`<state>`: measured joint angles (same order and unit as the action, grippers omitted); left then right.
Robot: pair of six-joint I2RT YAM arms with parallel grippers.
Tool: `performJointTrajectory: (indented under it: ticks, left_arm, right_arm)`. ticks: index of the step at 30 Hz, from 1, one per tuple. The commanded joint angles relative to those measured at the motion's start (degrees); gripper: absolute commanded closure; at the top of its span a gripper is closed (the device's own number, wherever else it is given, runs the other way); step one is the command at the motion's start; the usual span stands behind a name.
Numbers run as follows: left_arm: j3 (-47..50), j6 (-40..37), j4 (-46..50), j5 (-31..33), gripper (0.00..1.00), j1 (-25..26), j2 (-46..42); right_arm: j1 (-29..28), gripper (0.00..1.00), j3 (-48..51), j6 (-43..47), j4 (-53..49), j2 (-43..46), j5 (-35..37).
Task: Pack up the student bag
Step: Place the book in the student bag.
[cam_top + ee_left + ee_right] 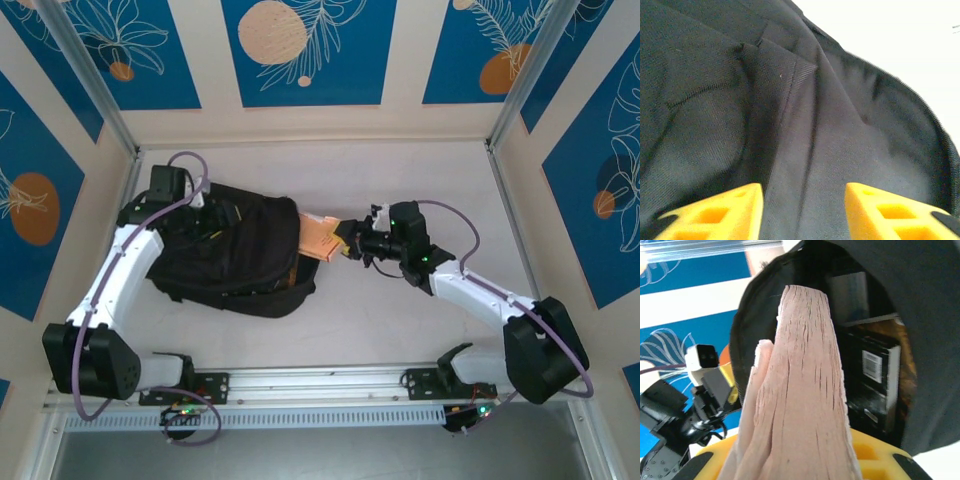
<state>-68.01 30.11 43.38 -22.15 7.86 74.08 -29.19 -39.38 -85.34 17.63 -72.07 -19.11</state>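
Obs., near to far

Table (400, 330): the student bag (225, 262) is lying flat on the left-centre part, with its open mouth turned to the right.

Right end effector (347, 246): closed on a tan book (318, 238), which is gripped at its right end. The book's left end is seen just inside the bag mouth, and most of its length is outside. In the right wrist view the book is clamped between the yellow fingers (880, 460) and pointed into the opening.

Inside the bag: a black book (872, 375) with a white barcode label is already stowed, close beside the tan book's line of entry.

Left end effector (205, 208): placed over the middle of the bag. In the left wrist view the jaws stand apart, with black fabric beyond them. Nothing is seen pinched.

Risks, as judged:
- The bag is not anchored while the fabric is unheld. A push from the book could slide the whole bag leftward across the table rather than seat the book
- The soft upper lip may sag onto the leading corner, so the cover could be snagged or buckled
- The leading edge may butt against the black book and jam
- The book is gripped at one end only, so it could be pivoted in the fingers by any resistance
- If it were released now, the book could be dragged back out onto the table
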Motion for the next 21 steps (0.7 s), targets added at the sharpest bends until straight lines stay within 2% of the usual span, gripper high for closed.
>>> performJointTrajectory:
  ticks: [1, 4, 8, 11, 21]
  left_arm:
    - [-3.0, -4.2, 5.1, 5.8, 0.42, 6.0, -2.2]
    - [-6.0, -6.1, 8.0, 11.5, 0.38, 14.0, -1.3]
    - [-9.0, -5.1, 8.6, 12.0, 0.33, 21.2, 0.9]
    - [-10.7, -3.9, 8.7, 13.6, 0.33, 23.1, 0.9]
    - [-12.0, -3.3, 9.0, 16.1, 0.33, 23.3, 1.7]
  right_arm:
    - [-0.7, 1.00, 0.8, 0.5, 8.3, 2.6, -1.7]
    - [-1.5, 1.00, 1.6, 1.7, 9.1, 2.4, -2.1]
    - [-3.1, 1.00, 1.3, 3.4, 8.1, 2.4, -1.7]
    - [-3.6, 1.00, 1.1, 4.1, 7.2, 2.5, -1.5]
    - [-4.6, 1.00, 0.7, 4.5, 7.4, 2.2, -1.1]
